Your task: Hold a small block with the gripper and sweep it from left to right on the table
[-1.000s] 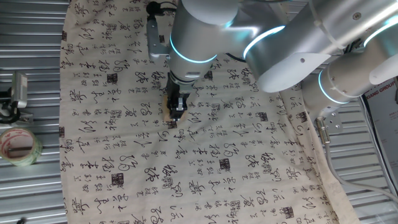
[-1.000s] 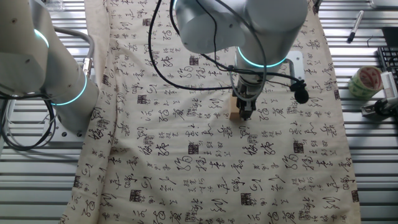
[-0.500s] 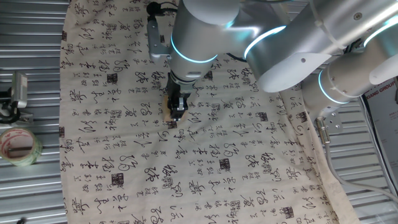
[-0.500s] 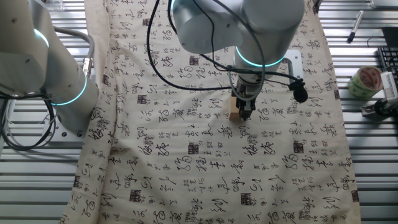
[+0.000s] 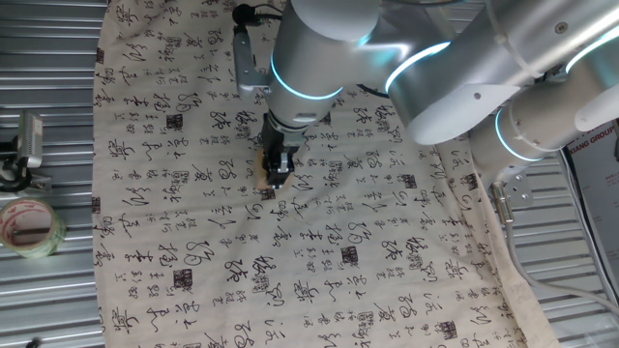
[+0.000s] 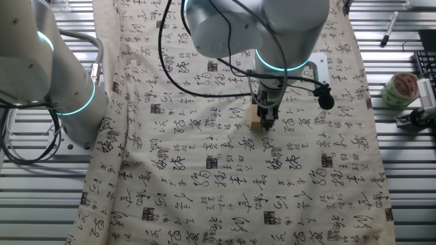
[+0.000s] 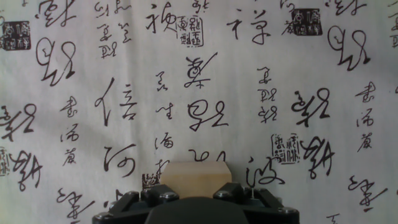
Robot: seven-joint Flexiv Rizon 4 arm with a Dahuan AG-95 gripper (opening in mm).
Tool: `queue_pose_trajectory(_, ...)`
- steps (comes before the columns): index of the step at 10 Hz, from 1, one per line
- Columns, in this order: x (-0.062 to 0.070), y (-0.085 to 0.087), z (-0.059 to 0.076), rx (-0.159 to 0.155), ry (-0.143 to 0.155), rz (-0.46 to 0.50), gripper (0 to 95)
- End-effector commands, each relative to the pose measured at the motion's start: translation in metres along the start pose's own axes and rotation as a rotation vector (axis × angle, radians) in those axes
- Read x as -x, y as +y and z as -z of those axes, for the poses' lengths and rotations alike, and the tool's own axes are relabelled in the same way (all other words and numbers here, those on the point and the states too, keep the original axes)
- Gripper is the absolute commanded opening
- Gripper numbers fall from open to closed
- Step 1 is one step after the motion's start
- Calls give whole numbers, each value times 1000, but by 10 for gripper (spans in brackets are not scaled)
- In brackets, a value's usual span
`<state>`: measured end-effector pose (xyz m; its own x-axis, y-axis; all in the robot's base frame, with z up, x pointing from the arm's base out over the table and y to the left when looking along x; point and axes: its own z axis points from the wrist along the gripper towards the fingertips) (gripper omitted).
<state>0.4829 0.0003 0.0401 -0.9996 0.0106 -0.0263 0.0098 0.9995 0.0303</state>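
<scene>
The small block (image 5: 262,180) is a pale tan cube resting on the calligraphy cloth (image 5: 338,251) of the table. The gripper (image 5: 279,178) points straight down from the silver-grey arm and is shut on the block, its black fingers on either side. In the other fixed view the block (image 6: 255,122) shows at the left of the gripper (image 6: 266,123). In the hand view the block (image 7: 196,177) sits between the two black fingers, just above the gripper (image 7: 196,194), flat on the cloth.
A roll of tape (image 5: 29,227) lies on the ribbed metal at the left, also seen in the other fixed view (image 6: 400,88). A second arm's base (image 6: 68,95) stands at the cloth's edge. A pen (image 6: 388,28) lies far off.
The gripper and the block have shifted a small way across the cloth, to the right in one fixed view. The grip has not changed.
</scene>
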Motion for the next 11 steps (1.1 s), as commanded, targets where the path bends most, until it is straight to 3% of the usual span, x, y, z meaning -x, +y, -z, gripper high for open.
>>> queue_pose_trajectory(1,-3,2,-18,-1,-2,-3,0)
queue_pose_trajectory(11,-16,12,-18,3,-10,-5,0)
